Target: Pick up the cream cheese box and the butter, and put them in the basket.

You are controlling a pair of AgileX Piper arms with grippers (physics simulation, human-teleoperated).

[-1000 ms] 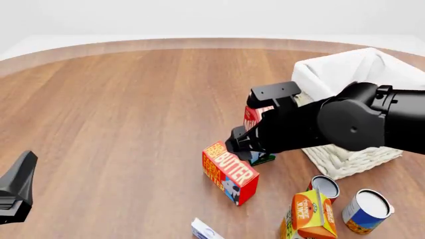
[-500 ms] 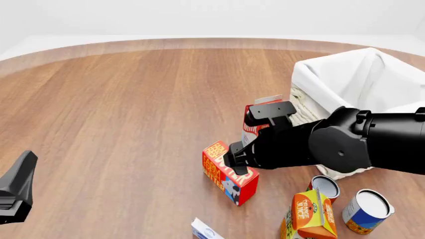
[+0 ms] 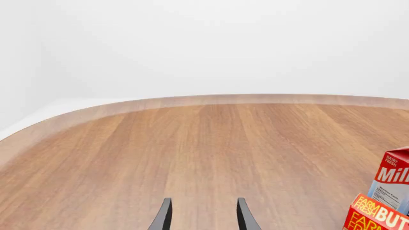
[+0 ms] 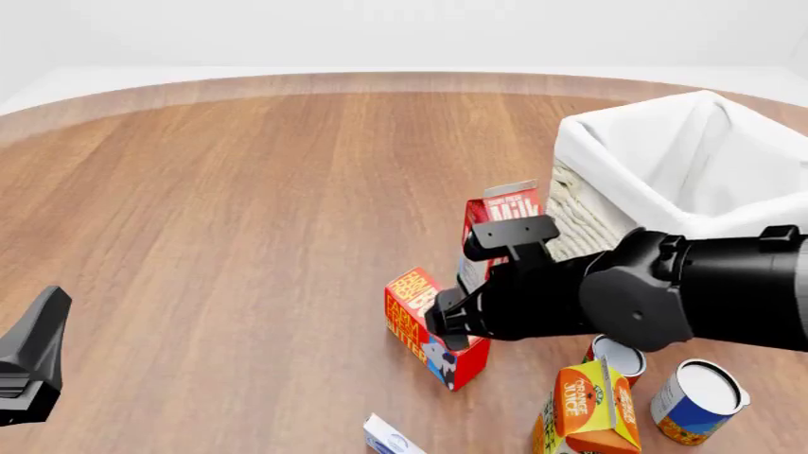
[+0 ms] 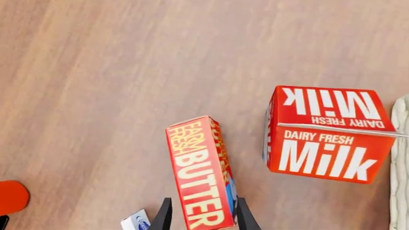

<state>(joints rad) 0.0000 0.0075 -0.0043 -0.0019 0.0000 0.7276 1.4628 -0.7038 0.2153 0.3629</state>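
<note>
The right pincer [image 4: 445,326] has come down over the last second from beside the basket [image 4: 593,222] to sit right over the butter [image 4: 423,326], so the first pickup looks close. In the right wrist view its fingers [image 5: 164,215] are spread, one on each long side of the butter [image 5: 199,175], nothing gripped yet. The butter lies on its side towards the desk's near edge, just beside the upright milk carton [image 4: 495,227], which stands between it and the basket at the desk's right edge. The cream cheese box [image 4: 385,437] lies nearer still, at the near edge, well apart from the basket. The left pincer [image 3: 201,215] rests unchanged at the desk's near left, fingers apart and empty.
</note>
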